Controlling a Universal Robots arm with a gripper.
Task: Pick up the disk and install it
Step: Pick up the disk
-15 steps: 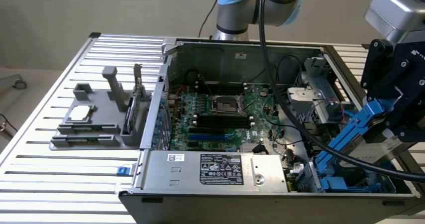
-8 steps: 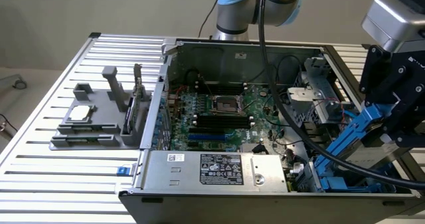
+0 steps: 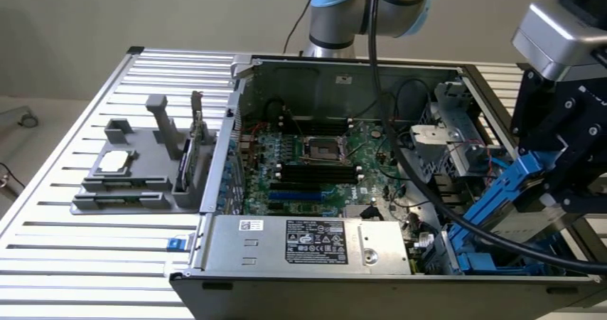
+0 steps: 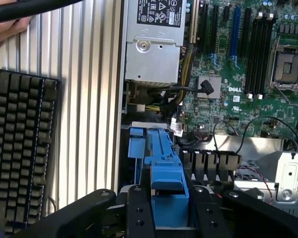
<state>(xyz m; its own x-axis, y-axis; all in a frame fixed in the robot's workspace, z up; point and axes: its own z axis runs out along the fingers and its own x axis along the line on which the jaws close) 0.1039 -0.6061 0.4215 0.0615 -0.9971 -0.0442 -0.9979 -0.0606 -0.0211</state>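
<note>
Exterior view first: my gripper (image 3: 555, 192) sits at the exterior view's right, above the front corner of the open computer case (image 3: 332, 67). I'm clamped on the disk (image 3: 517, 185), which hangs tilted with its blue carrier edge just over the blue drive bay (image 3: 465, 252).

Now the wrist view: my fingers (image 4: 139, 213) press either side of the disk (image 4: 165, 163), blue frame squeezed between them. The motherboard (image 4: 268, 74) lies beyond, and a keyboard (image 4: 20, 148) rests on the table beside the case.
</note>
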